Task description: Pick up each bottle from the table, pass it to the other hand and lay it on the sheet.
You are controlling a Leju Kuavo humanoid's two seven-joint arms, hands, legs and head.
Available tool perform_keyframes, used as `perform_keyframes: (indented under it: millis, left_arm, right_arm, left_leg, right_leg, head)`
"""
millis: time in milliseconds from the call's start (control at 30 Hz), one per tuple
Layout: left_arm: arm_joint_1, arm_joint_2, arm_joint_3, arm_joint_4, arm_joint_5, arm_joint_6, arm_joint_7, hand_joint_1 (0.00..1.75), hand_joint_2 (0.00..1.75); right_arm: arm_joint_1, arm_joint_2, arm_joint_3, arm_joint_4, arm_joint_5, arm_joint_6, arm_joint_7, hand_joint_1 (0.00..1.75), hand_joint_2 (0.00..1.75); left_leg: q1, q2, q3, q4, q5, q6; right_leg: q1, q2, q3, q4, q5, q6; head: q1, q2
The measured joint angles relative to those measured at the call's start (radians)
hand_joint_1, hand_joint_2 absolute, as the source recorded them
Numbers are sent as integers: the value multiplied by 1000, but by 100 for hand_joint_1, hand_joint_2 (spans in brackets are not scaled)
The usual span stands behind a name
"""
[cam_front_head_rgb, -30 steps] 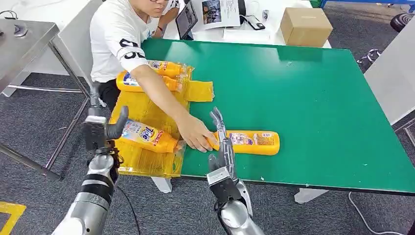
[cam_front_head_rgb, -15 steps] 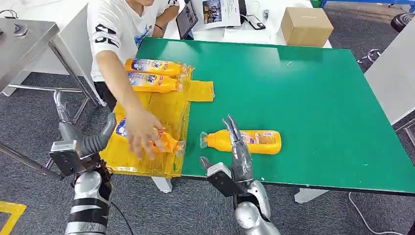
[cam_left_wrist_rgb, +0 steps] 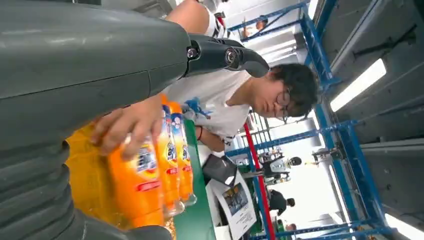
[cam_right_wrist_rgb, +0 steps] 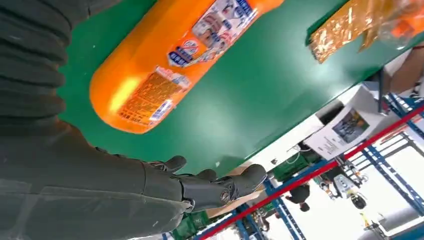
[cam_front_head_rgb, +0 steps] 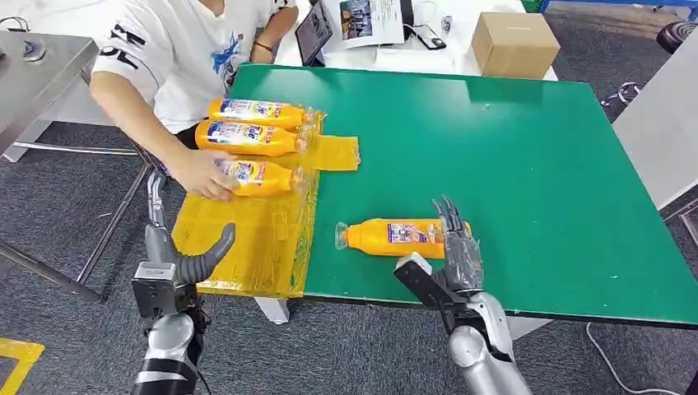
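An orange bottle (cam_front_head_rgb: pixel 403 238) is seen lying on its side on the green table (cam_front_head_rgb: pixel 510 156), near the front edge, with its clear cap pointing toward the yellow sheet (cam_front_head_rgb: pixel 255 239) and its flat base pointing away from it. The bottle is a short way from the sheet's edge. The right hand (cam_front_head_rgb: pixel 449 259) is raised just beside the base end of this bottle, at the table's front edge. Its fingers (cam_front_head_rgb: pixel 453 222) are held straight and spread apart, and the thumb is stuck out to the side; nothing is held by it. Whether the fingertips touch the bottle cannot be told from the head view, and in the right wrist view the fingers (cam_right_wrist_rgb: pixel 220 187) are seen apart from the bottle (cam_right_wrist_rgb: pixel 170 65), with bare green table between them.

The left hand (cam_front_head_rgb: pixel 169 259) is held up beside the front left corner of the sheet, off the table's edge. Its fingers are pointed upward, the thumb (cam_front_head_rgb: pixel 206 255) is bent out toward the sheet, and nothing is gripped.

Three more bottles are laid side by side on the far part of the sheet: the far bottle (cam_front_head_rgb: pixel 257 112), the middle bottle (cam_front_head_rgb: pixel 247 137) and the near bottle (cam_front_head_rgb: pixel 262 177). The near bottle is touched by a person's hand (cam_front_head_rgb: pixel 202 174) at its base end.
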State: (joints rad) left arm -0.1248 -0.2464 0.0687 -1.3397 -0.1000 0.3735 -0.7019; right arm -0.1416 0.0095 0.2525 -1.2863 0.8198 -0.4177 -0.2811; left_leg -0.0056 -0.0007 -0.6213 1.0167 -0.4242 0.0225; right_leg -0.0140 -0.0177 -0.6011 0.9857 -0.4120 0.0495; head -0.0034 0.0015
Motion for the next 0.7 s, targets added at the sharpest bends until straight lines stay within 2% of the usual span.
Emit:
perform_keyframes:
  millis: [167, 300, 700]
  left_arm:
    - [0, 0, -5, 6, -17, -13, 0, 0, 175]
    - [-1, 0, -26, 26, -41, -29, 0, 0, 175]
    - [-40, -1, -52, 139, -58, -66, 0, 0, 175]
  right_arm:
    - [-11, -10, -8, 11, 23, 6, 29, 0, 175]
    - [-50, -29, -25, 62, 34, 61, 58, 0, 175]
    - [-271, -41, -30, 401, 89, 158, 95, 0, 175]
  left_leg:
    - [0, 0, 0, 0, 0, 0]
    - [-1, 0, 0, 0, 0, 0]
    - [-1, 0, 0, 0, 1, 0]
  right_leg:
    - [0, 0, 0, 0, 0, 0]
    - [-1, 0, 0, 0, 0, 0]
    - [0, 0, 0, 0, 1, 1]
  head:
    - [0, 0]
    - [0, 0]
    - [0, 0]
